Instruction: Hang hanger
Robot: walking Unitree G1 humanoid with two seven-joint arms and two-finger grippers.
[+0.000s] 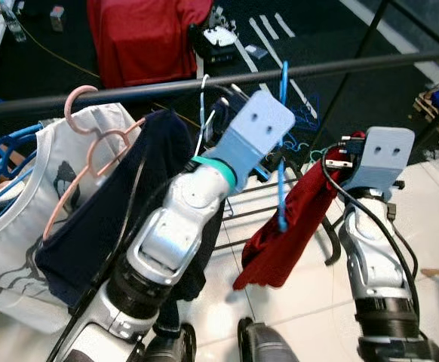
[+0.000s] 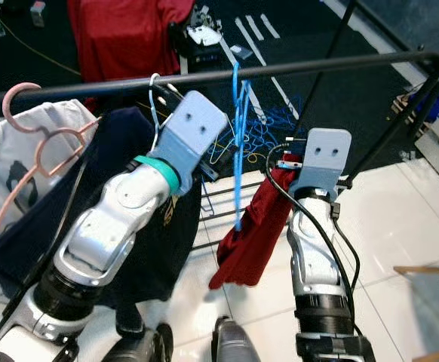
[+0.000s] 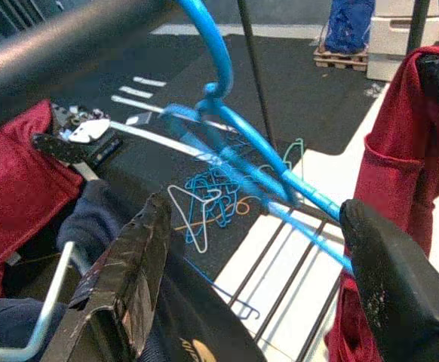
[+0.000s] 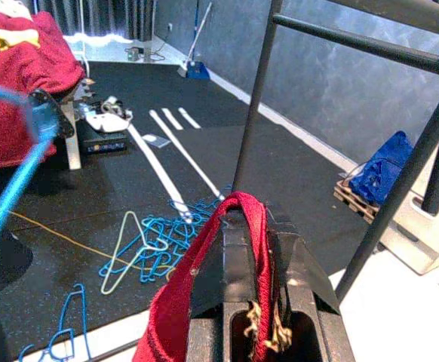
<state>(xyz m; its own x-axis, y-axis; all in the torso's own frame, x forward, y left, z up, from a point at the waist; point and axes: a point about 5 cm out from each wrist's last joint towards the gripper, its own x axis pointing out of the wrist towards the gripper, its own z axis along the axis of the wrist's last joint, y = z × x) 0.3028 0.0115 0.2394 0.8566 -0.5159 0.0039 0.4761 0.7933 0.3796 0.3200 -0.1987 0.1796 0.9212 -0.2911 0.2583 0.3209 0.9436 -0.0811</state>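
A blue hanger [image 1: 281,162] has its hook over the black rail [image 1: 370,66], and a dark red garment [image 1: 283,237] droops from my right gripper. My left gripper [image 3: 257,207] is open just behind the hanger, whose blue bars cross between the two black fingers [image 3: 133,279] without touching them. My right gripper [image 4: 253,226] is shut on a fold of the red garment [image 4: 242,207], to the right of the hanger and below the rail. In the eye views both sets of fingers are hidden behind the grey wrist mounts.
On the rail's left hang a pink hanger [image 1: 91,154] with a white shirt [image 1: 16,226] and a navy garment [image 1: 121,219]. Loose blue hangers [image 4: 155,237] lie on the black mat beyond. A rack upright [image 4: 253,98] stands close ahead.
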